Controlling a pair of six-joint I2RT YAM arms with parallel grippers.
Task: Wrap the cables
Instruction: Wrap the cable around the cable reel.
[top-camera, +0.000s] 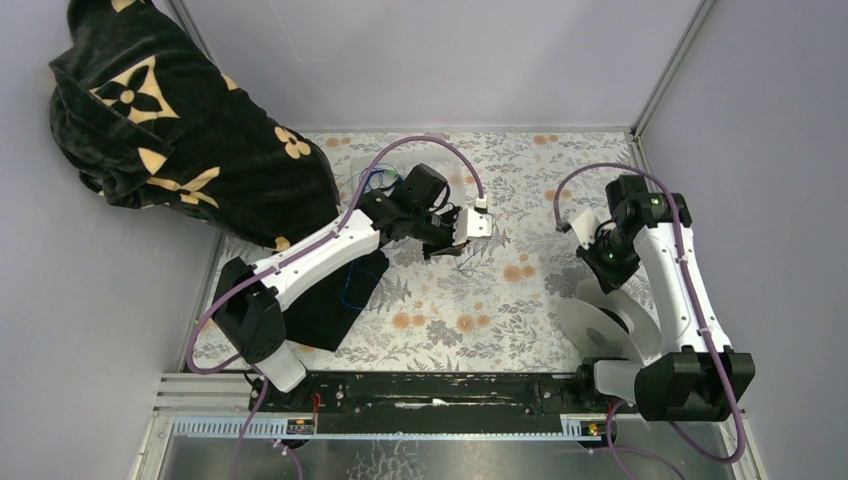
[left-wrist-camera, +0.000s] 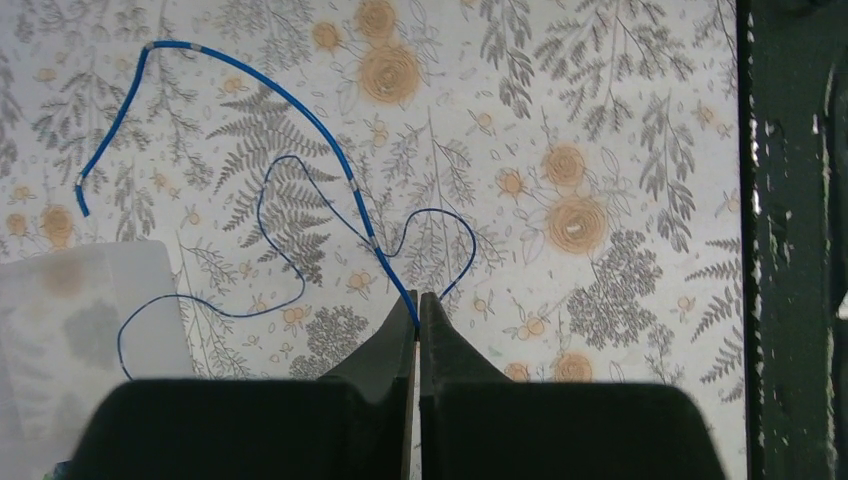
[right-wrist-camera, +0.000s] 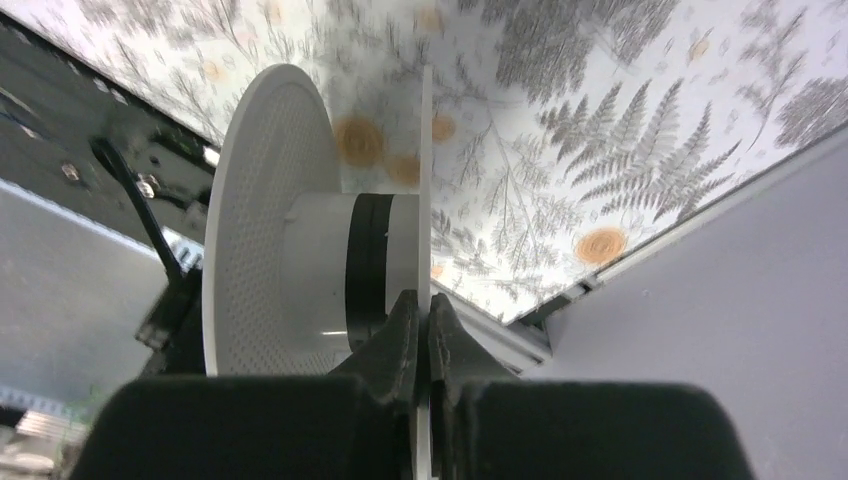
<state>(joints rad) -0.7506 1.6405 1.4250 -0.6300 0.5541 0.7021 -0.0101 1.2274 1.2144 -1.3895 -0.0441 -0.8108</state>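
Note:
In the left wrist view my left gripper (left-wrist-camera: 419, 300) is shut on a bright blue cable (left-wrist-camera: 300, 110), pinched right at the tips. That cable arcs away to the upper left over the floral table. A thinner, darker blue cable (left-wrist-camera: 275, 215) loops beside it and also runs in to the tips. From above, the left gripper (top-camera: 452, 245) hangs over mid-table, with more blue cables (top-camera: 372, 181) behind its wrist. My right gripper (right-wrist-camera: 424, 305) is shut on the thin flange (right-wrist-camera: 425, 150) of a white spool (right-wrist-camera: 260, 220) with a black band on its hub. The spool (top-camera: 600, 322) stands on edge at the right.
A black blanket with tan flowers (top-camera: 180, 130) is heaped at the back left, and a black cloth (top-camera: 335, 305) lies under the left arm. A translucent white sheet (left-wrist-camera: 80, 300) lies left of the left jaws. Grey walls (top-camera: 740, 150) enclose the table; a dark rail (top-camera: 440, 392) runs along its front.

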